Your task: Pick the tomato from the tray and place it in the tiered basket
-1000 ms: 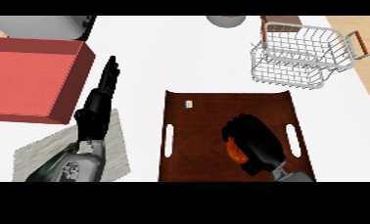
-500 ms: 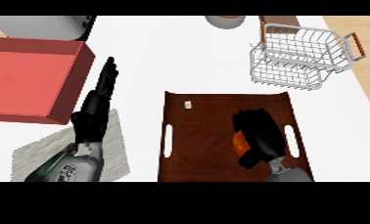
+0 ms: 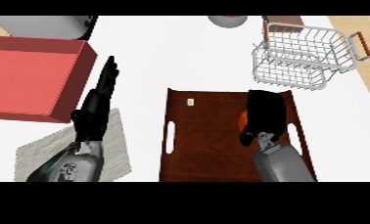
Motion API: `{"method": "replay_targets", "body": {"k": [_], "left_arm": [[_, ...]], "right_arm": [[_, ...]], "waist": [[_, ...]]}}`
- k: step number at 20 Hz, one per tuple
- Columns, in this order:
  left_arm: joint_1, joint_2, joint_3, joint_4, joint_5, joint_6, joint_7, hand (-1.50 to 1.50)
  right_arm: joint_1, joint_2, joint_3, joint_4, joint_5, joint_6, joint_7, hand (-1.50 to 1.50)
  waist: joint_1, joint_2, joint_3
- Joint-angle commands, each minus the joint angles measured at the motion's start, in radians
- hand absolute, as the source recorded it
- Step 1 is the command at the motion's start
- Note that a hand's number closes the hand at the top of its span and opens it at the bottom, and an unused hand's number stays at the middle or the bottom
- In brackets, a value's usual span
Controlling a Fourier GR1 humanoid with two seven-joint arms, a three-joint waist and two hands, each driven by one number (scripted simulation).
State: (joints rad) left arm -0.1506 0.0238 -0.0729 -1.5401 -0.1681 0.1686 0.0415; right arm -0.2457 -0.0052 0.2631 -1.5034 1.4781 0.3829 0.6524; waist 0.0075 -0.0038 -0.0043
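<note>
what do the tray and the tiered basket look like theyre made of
The tray looks like dark, reddish-brown wood with a smooth finish: faint grain shows on its floor, and slot handles are cut into its sides. The tiered basket looks like thin, pale metal wire bent into an open grid, with brownish handles, possibly wood or copper-toned.

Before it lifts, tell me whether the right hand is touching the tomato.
Touching. In the head view the right hand lies over the tomato on the tray, fingers curled round it, leaving only an orange sliver showing.
</note>
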Motion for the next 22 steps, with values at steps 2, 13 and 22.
{"method": "replay_targets", "body": {"k": [2, 13, 22], "left_arm": [[-0.023, 0.001, 0.0, -0.022, -0.003, 0.0, 0.034, 0.0], [0.011, 0.003, -0.001, -0.016, -0.017, 0.007, 0.013, 0.0], [0.032, -0.022, -0.025, -0.009, -0.02, 0.015, -0.019, 0.0]], "right_arm": [[-0.145, 0.005, 0.044, -0.137, -0.054, 0.153, 0.281, 1.5], [-0.461, 0.005, -0.126, -0.458, -0.108, 0.541, 0.385, 1.5], [-0.664, 0.005, -0.397, -0.343, -0.277, 0.373, 0.377, 1.5]], "waist": [[0.0, 0.0, 0.004], [-0.006, 0.0, 0.003], [0.007, 0.004, 0.004]]}}
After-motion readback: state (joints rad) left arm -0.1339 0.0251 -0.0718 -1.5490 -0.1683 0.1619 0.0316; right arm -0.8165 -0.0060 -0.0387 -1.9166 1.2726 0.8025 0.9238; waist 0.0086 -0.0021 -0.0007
